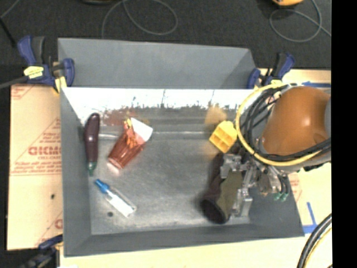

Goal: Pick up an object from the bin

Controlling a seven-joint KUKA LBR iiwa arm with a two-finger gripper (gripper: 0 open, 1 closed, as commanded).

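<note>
Pick not done yet: hand (233, 197) sits low in the grey metal bin (167, 188), lower-right corner, right against a dark brown cylinder (213, 206) lying on the bin floor, can't tell if it's spread or pinching, so confirmed grasp and lift remain

The bin (156, 63) is lit from above, evenly and fairly brightly, while the dark surround beyond it is left dim. A hard white band of glare is caught along the top of the far inner wall, and just below it smeared reflections of the reddish cup (127, 148) and the yellow block (223, 137) are thrown back by the metal. A broad soft highlight is picked up on the orange cover (295, 121), and only faint, soft-edged shade is cast beneath the claw (239, 191).
</note>
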